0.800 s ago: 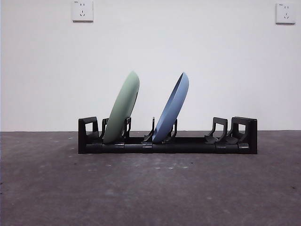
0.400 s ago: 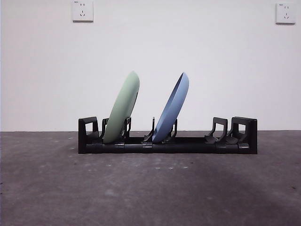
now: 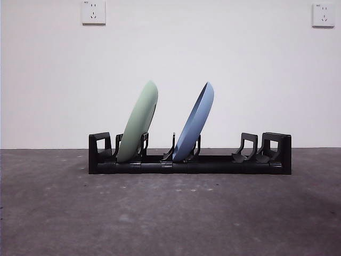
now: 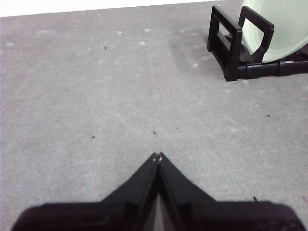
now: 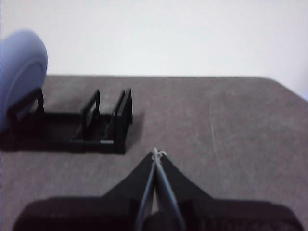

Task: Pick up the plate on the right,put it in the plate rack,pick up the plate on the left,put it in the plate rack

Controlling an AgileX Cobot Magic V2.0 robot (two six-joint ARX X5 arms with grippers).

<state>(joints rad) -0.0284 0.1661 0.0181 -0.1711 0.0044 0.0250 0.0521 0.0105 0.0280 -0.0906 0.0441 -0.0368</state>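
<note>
Rack: the long low black plastic plate rack (image 3: pixel 189 160) with upright curved prongs and blocky ends is stood on the grey table (image 3: pixel 170 213), lengthwise across the front view.
Green plate: the pale green round plate (image 3: pixel 138 121) is held on edge in the slot nearest the rack's left end, tilted rightward at the top.
Blue plate: the blue round plate (image 3: pixel 194 122) is set in the middle slot, tilted the same way, apart from the green one.
Left gripper (image 4: pixel 157 156): jaws pressed together on nothing, poised over bare table off the rack's green-plate end.
Right gripper (image 5: pixel 156 153): jaws closed together, nothing held, beyond the rack's empty end.
</note>
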